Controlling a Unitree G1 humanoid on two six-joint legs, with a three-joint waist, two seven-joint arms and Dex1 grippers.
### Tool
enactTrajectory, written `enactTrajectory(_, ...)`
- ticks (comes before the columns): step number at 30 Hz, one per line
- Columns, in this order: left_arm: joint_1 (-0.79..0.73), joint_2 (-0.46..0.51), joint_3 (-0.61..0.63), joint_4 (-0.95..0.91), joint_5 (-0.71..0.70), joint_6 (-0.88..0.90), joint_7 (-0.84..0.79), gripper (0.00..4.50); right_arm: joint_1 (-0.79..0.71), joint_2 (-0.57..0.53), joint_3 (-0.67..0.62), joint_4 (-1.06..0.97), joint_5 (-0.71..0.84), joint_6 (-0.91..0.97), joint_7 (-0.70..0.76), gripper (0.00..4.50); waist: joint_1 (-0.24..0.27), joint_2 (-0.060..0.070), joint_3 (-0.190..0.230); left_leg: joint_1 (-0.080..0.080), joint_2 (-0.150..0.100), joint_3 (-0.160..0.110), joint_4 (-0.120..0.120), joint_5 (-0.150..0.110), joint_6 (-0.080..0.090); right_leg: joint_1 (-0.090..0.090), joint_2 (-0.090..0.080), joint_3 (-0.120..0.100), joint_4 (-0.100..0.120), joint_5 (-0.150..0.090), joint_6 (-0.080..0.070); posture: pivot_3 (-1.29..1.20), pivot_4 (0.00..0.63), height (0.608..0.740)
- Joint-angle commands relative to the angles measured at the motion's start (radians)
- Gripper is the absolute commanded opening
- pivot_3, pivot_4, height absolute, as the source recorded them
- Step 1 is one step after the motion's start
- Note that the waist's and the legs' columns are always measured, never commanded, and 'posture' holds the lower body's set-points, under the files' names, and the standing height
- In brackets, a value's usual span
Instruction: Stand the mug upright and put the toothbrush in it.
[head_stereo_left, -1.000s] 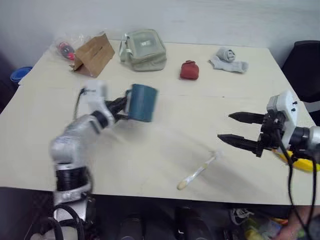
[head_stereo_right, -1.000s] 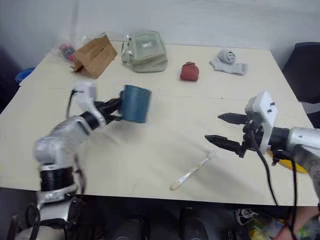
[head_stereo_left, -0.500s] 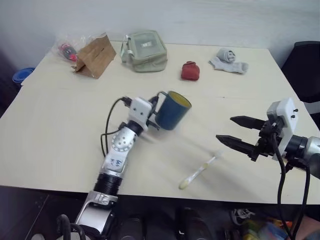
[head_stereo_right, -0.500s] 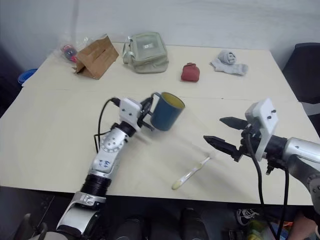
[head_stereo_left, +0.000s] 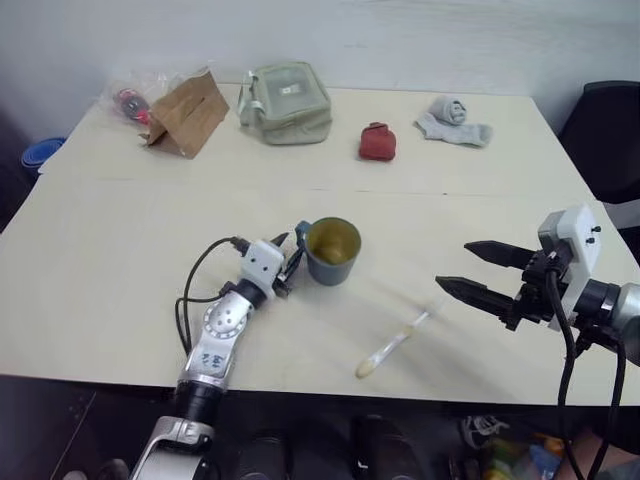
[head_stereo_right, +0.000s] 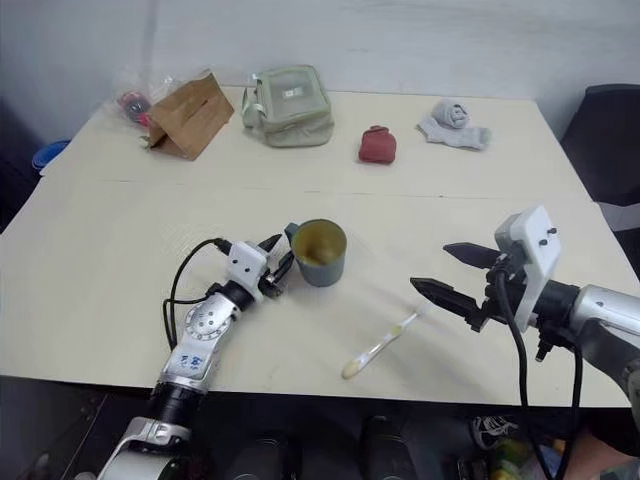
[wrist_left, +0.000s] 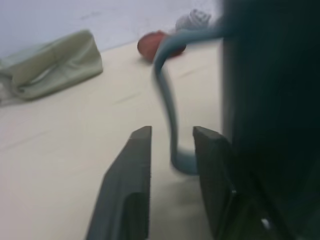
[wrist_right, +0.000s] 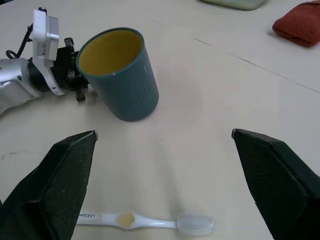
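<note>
the glossy teal mug (head_stereo_left: 331, 252) stands upright on the smooth table (head_stereo_left: 120, 260); left claw (wrist_left: 171, 150) open around its thin loop handle. right claw (head_stereo_left: 472, 271) wide open above the slim translucent toothbrush (head_stereo_left: 395, 343).

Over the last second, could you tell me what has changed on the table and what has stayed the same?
The left gripper brought the mug down from the air and stood it upright on the table; its fingers have now parted around the handle, letting go. The right gripper stayed open, hovering in about the same place. The toothbrush lies where it was.
</note>
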Motion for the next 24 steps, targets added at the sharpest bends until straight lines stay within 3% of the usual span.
enactTrajectory(1,0.045,0.06,0.049,-0.186,-0.063,0.115,-0.059,2.95,0.009,0.021,0.0,-0.025,0.012,0.0,-0.047,4.5,0.0,0.0,0.0,0.0,0.0,0.0,0.0,0.0,0.0,0.0,-0.001,0.0,0.0,0.0,0.0,0.0,0.15,0.74)
enactTrajectory(4,0.112,0.171,0.099,-0.369,-0.149,0.266,-0.158,3.82,0.029,0.044,0.029,-0.051,-0.031,0.008,-0.129,4.5,-0.001,0.001,0.0,0.0,0.0,-0.001,-0.001,0.0,-0.001,0.0,-0.002,-0.001,0.0,0.0,0.0,0.0,0.15,0.74)
enactTrajectory(6,0.14,0.263,0.144,-0.473,-0.24,0.384,-0.243,3.82,0.036,0.068,0.032,-0.067,-0.034,0.03,-0.208,4.5,-0.006,0.001,0.0,-0.001,0.001,-0.001,-0.001,0.0,-0.001,0.0,-0.002,-0.001,0.001,0.0,0.0,0.0,0.15,0.74)
enactTrajectory(9,0.133,0.472,0.243,-0.58,-0.484,0.651,-0.44,3.82,0.045,0.186,0.006,-0.1,0.073,0.127,-0.461,4.5,-0.013,0.001,0.0,-0.002,0.001,-0.005,-0.001,0.001,-0.003,0.0,-0.004,0.0,0.001,-0.001,-0.003,0.0,0.15,0.74)
enactTrajectory(11,0.073,0.647,0.282,-0.596,-0.63,0.779,-0.627,3.82,0.102,0.267,0.024,-0.151,0.173,0.172,-0.625,4.5,-0.015,0.002,0.0,-0.002,0.0,-0.009,-0.001,0.002,-0.005,0.0,-0.006,-0.001,-0.001,-0.002,-0.006,0.0,0.15,0.74)
enactTrajectory(14,-0.033,0.783,0.267,-0.577,-0.758,0.888,-0.796,3.82,0.163,0.338,0.067,-0.189,0.3,0.168,-0.797,4.5,-0.018,0.008,0.003,-0.004,-0.001,-0.015,-0.002,0.003,-0.007,0.0,-0.007,-0.008,0.0,-0.005,-0.011,0.0,0.15,0.74)
enactTrajectory(20,-0.258,0.839,0.13,-0.514,-0.784,0.925,-1.001,3.82,0.214,0.396,0.161,-0.183,0.472,0.09,-1.08,4.5,-0.028,0.01,0.003,-0.003,-0.002,-0.011,-0.002,0.004,-0.006,0.001,0.002,-0.012,0.0,-0.004,-0.01,0.0,0.15,0.74)
enactTrajectory(24,-0.378,0.826,0.055,-0.474,-0.738,0.884,-1.083,3.82,0.22,0.394,0.238,-0.149,0.621,-0.001,-1.157,4.5,-0.029,0.009,0.003,-0.003,-0.001,-0.011,-0.003,0.004,-0.006,0.0,0.005,-0.011,0.0,-0.004,-0.009,0.0,0.15,0.74)
